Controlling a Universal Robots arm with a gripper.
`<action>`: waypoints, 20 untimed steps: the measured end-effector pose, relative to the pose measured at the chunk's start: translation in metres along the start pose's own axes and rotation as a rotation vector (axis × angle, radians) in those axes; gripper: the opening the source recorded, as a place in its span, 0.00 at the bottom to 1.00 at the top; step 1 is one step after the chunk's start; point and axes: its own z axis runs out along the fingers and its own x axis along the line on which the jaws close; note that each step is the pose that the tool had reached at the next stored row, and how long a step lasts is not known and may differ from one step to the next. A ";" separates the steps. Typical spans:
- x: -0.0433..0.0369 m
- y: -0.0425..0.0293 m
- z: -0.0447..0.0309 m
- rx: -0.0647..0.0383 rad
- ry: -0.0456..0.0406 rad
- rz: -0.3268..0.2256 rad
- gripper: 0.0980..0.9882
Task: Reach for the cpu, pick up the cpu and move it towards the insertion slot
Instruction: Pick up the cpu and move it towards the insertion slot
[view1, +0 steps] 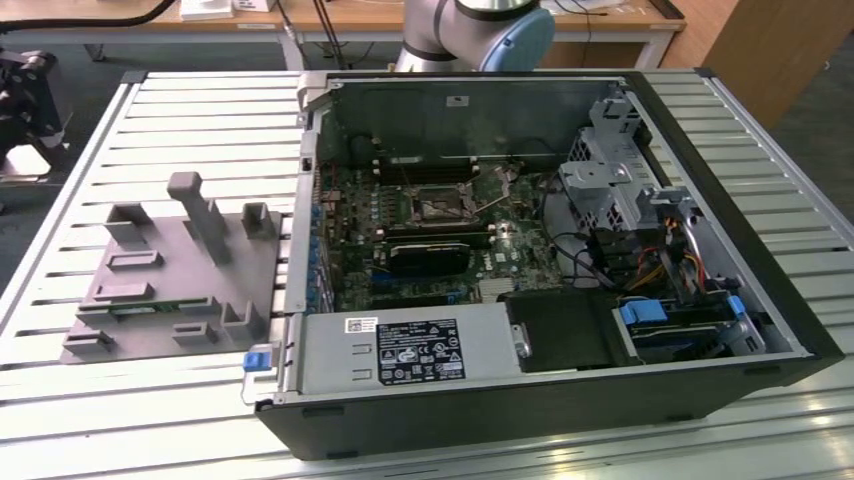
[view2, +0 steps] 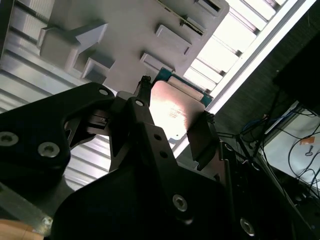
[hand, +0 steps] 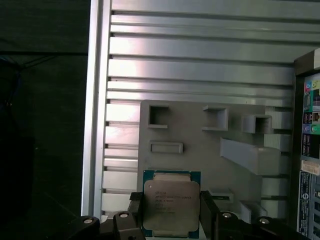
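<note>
The cpu (hand: 171, 207), a flat silvery square on a green-edged base, sits between the two black fingers of my gripper (hand: 171, 200). The gripper is shut on its opposite edges. In the second wrist view the cpu (view2: 175, 112) gleams between the fingers (view2: 141, 102), held just past the edge of the grey fixture plate (view2: 125, 35). The insertion slot (view1: 438, 204), a dark square socket with a metal frame, lies on the green board inside the open computer case, towards the exterior view's right of the grey plate (view1: 160, 290).
The grey plate carries several raised blocks and posts (view1: 200, 215). The open case (view1: 747, 250) holds a black module (view1: 430, 256), cables and drive bays. A ribbed metal table (view1: 80, 200) lies under everything. The arm's base (view1: 481, 25) stands behind the case.
</note>
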 end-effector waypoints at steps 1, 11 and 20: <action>0.0000 0.0001 -0.0017 0.000 0.0000 0.000 0.50; -0.0003 0.0007 -0.0162 0.003 -0.0002 0.000 0.50; -0.0098 0.0004 -0.0164 0.003 0.0000 0.000 0.50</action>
